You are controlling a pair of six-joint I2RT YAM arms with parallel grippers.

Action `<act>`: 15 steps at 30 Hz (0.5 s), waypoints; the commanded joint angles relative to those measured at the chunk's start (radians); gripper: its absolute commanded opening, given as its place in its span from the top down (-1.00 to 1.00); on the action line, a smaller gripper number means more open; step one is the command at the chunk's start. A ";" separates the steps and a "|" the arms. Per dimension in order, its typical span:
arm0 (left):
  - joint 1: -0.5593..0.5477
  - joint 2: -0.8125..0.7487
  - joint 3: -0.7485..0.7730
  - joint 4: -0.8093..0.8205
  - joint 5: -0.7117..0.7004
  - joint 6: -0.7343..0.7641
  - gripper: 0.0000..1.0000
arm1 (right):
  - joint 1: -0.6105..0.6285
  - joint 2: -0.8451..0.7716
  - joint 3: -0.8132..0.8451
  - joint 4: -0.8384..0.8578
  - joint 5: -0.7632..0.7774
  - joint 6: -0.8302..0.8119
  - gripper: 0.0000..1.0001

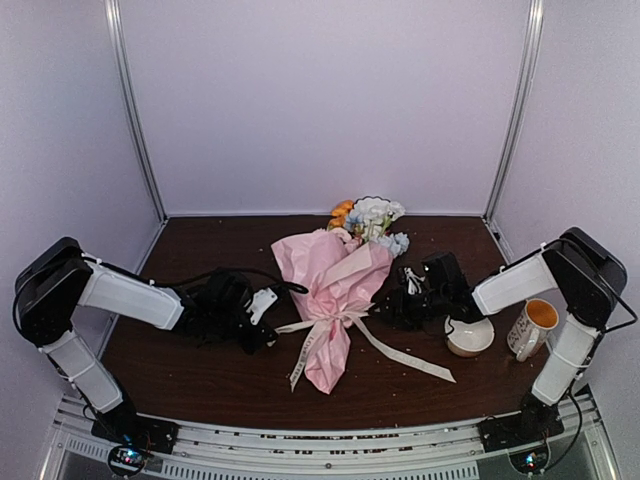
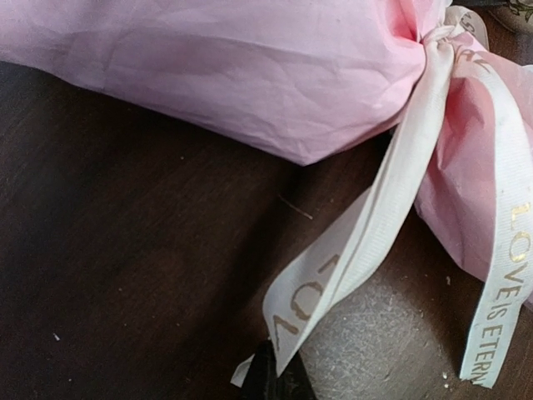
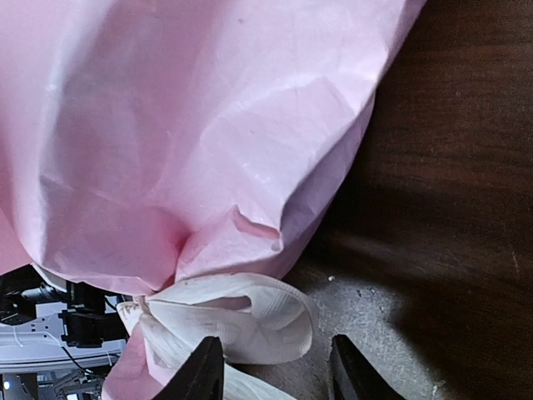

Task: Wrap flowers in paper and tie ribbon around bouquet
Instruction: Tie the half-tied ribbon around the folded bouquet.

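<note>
The bouquet lies in the middle of the table, its flowers (image 1: pixel 370 218) pointing away from me and the pink paper (image 1: pixel 330 270) wrapped round the stems. The cream ribbon (image 1: pixel 335 318) is tied in a bow at the narrow waist, with one tail (image 1: pixel 410 358) trailing right. Left of the bow, my left gripper (image 1: pixel 265 325) is shut on the ribbon; in the left wrist view a lettered end (image 2: pixel 321 292) runs down into the closed gripper (image 2: pixel 275 379). On the right, my right gripper (image 1: pixel 392 308) is open, and a bow loop (image 3: pixel 250 321) lies just ahead of its gripper (image 3: pixel 275 375), ungripped.
A white bowl (image 1: pixel 468 337) and a printed mug with an orange inside (image 1: pixel 535 325) stand at the right, close to the right arm. White walls and metal posts close in the back and sides of the dark table (image 1: pixel 200 380).
</note>
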 commanded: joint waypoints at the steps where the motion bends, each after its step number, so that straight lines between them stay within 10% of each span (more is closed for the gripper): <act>1: -0.003 0.005 0.017 0.020 0.004 -0.004 1.00 | 0.027 0.026 0.033 -0.039 0.022 0.040 0.16; 15: -0.003 0.020 0.025 0.013 0.003 0.001 1.00 | 0.035 0.090 0.070 0.047 -0.013 0.151 0.25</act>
